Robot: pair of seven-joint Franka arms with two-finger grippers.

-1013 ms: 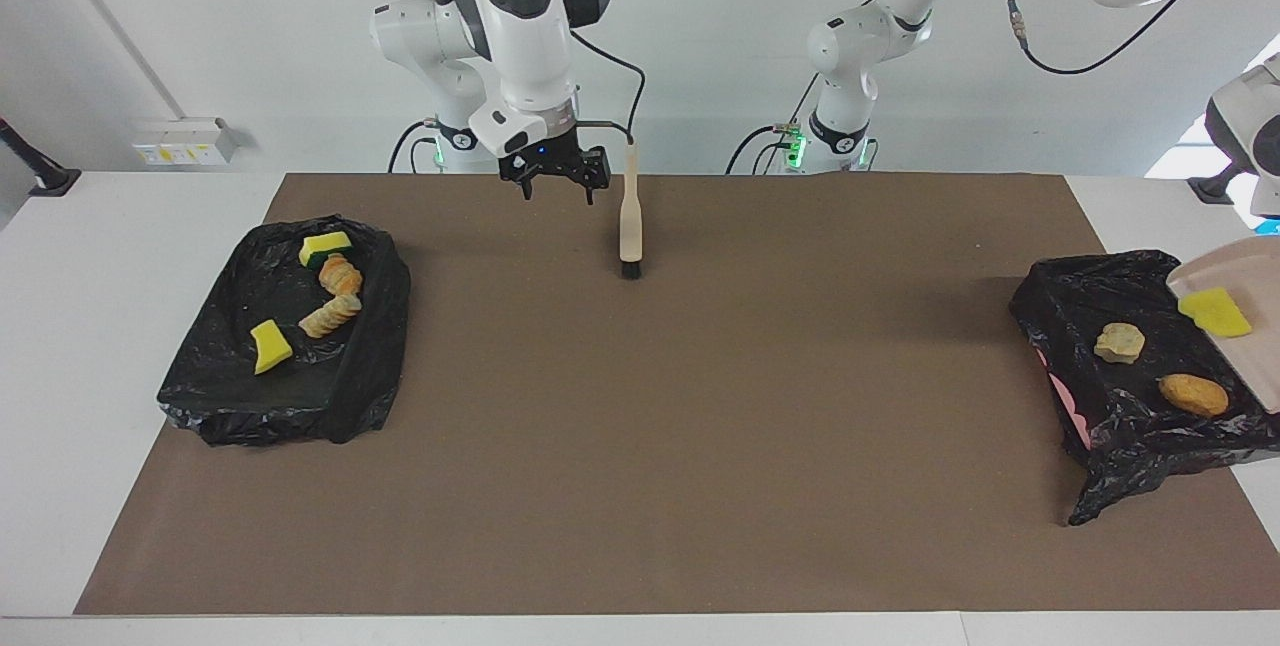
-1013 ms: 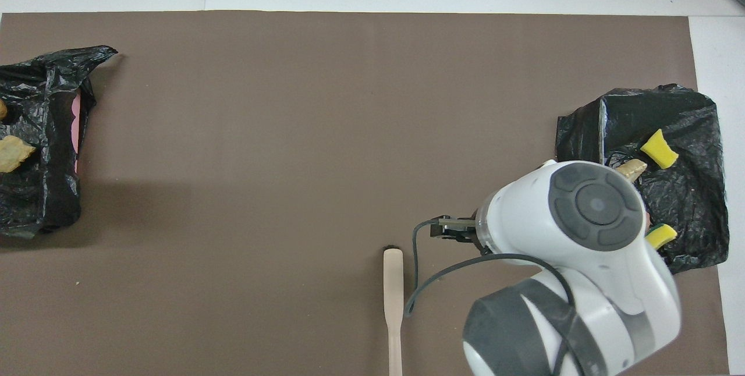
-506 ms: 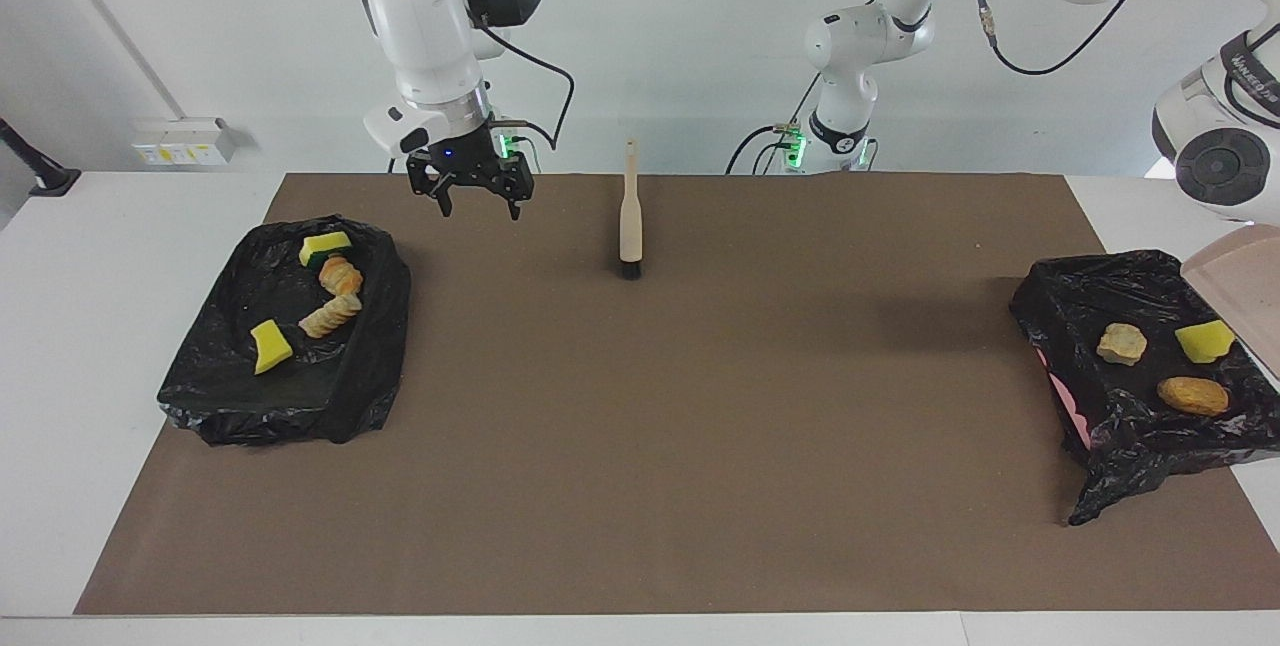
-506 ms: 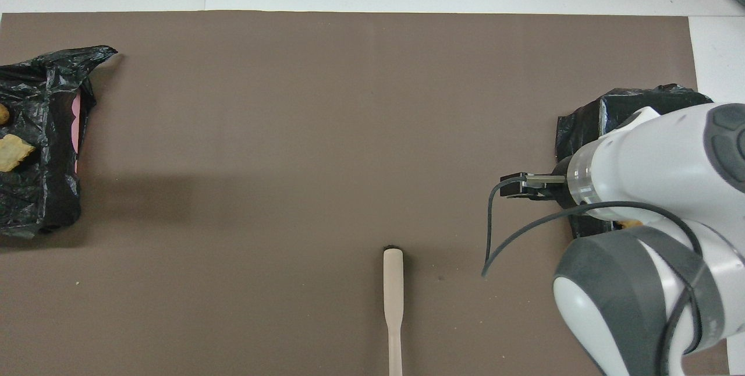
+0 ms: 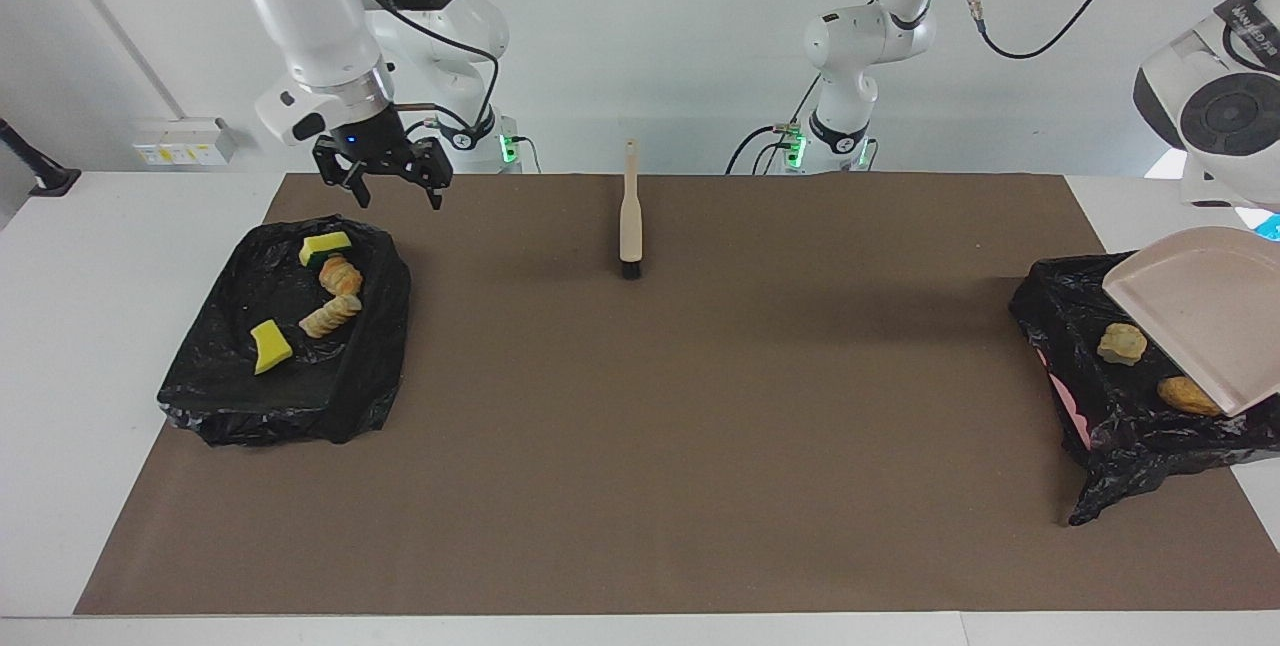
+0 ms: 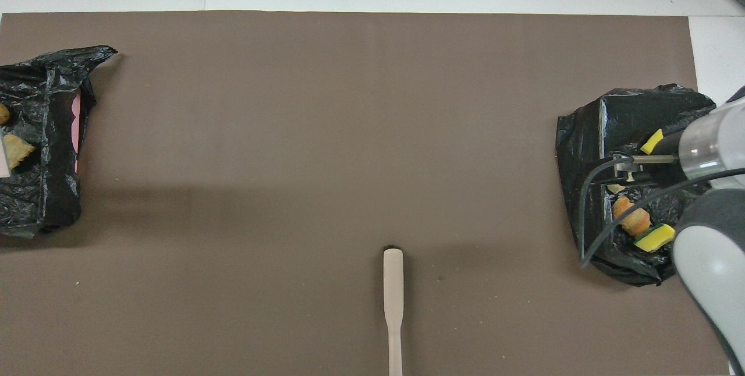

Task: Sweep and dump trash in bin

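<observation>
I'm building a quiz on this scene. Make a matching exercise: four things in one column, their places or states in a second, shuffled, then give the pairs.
Things:
1. brush
2. dustpan
3. right gripper
4. green-backed sponge

Places or states:
A. raised and tilted over the bin at the left arm's end
B. lying in the bin at the right arm's end
C. standing on its bristles on the brown mat, held by nothing
D. open, in the air, empty

Pairs: 1-C, 2-A, 3-D, 4-B
</observation>
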